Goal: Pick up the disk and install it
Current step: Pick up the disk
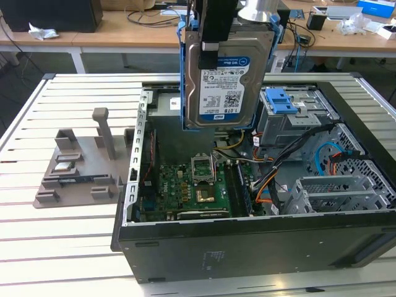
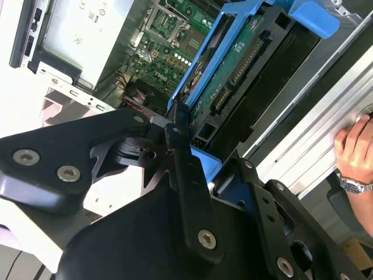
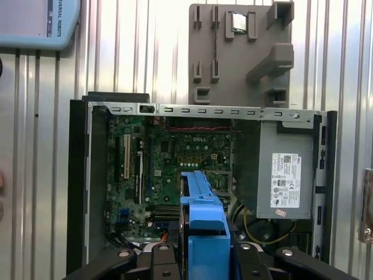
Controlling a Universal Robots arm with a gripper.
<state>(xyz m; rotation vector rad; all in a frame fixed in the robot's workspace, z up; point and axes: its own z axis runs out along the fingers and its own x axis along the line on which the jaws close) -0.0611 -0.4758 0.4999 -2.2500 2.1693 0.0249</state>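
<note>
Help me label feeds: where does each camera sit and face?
Exterior view: off the arm, looking down into the open computer case; jaws hold the disk above it.
First wrist view: on the arm, looking straight down past jaws and disk at the motherboard.
Second wrist view: behind the jaws, looking along the disk; a person's hand nearby.
All share the disk.
</note>
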